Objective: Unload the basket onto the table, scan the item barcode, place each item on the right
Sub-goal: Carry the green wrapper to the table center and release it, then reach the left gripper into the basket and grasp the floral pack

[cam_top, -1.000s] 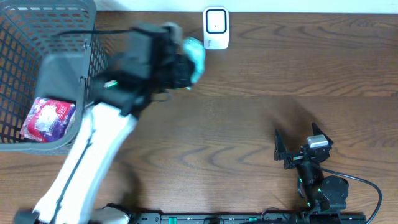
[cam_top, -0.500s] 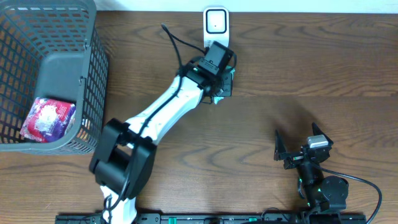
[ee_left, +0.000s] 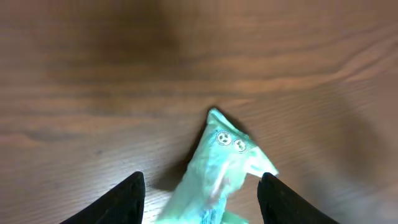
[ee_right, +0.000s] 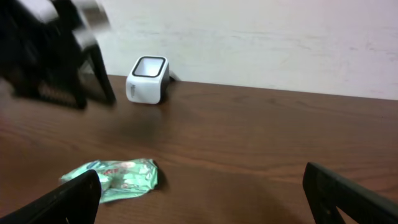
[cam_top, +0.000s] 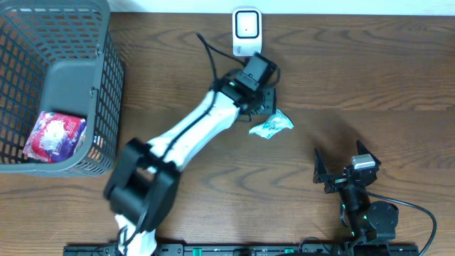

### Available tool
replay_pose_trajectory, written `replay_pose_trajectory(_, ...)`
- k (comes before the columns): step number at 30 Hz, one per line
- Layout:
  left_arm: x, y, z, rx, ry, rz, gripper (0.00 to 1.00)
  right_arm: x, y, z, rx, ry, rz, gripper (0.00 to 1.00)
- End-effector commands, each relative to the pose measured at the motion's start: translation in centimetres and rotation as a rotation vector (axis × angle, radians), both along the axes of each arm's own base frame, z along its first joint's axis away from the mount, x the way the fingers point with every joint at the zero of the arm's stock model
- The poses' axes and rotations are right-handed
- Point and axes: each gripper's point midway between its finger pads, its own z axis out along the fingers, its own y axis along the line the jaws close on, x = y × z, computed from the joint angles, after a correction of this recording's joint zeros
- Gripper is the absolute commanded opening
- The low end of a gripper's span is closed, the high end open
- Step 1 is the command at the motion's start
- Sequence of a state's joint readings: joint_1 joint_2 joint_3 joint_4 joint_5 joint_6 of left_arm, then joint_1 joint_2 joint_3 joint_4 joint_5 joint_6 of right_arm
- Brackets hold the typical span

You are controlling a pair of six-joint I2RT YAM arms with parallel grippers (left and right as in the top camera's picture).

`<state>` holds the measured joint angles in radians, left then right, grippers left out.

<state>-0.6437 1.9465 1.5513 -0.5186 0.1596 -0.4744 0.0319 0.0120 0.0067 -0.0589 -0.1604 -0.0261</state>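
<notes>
i am hovering my released left gripper just behind the loose teal packet, its long axis running out between my jaws.

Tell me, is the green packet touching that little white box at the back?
Apart. The right wrist view shows a wide stretch of bare wood between the green packet and the white box.
</notes>
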Motion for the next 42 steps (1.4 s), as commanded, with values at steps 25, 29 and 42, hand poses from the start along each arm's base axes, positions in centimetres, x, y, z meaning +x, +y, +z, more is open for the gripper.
replay_pose_trajectory(25,-6.2,51.9,15.4,0.369,-0.136,1.270,0.69,0.0,-0.1,0.0,0.013,0.003,-0.007,0.99)
replay_pose_trajectory(29,-5.7,52.3,11.5,0.421,-0.005,1.253,0.84,0.0,-0.1,0.0,0.013,0.003,-0.007,0.99)
replay_pose_trajectory(42,-6.1,53.8,0.6,0.590,0.349,1.208,0.92,0.0,-0.1,0.0,0.014,0.003,-0.007,0.99)
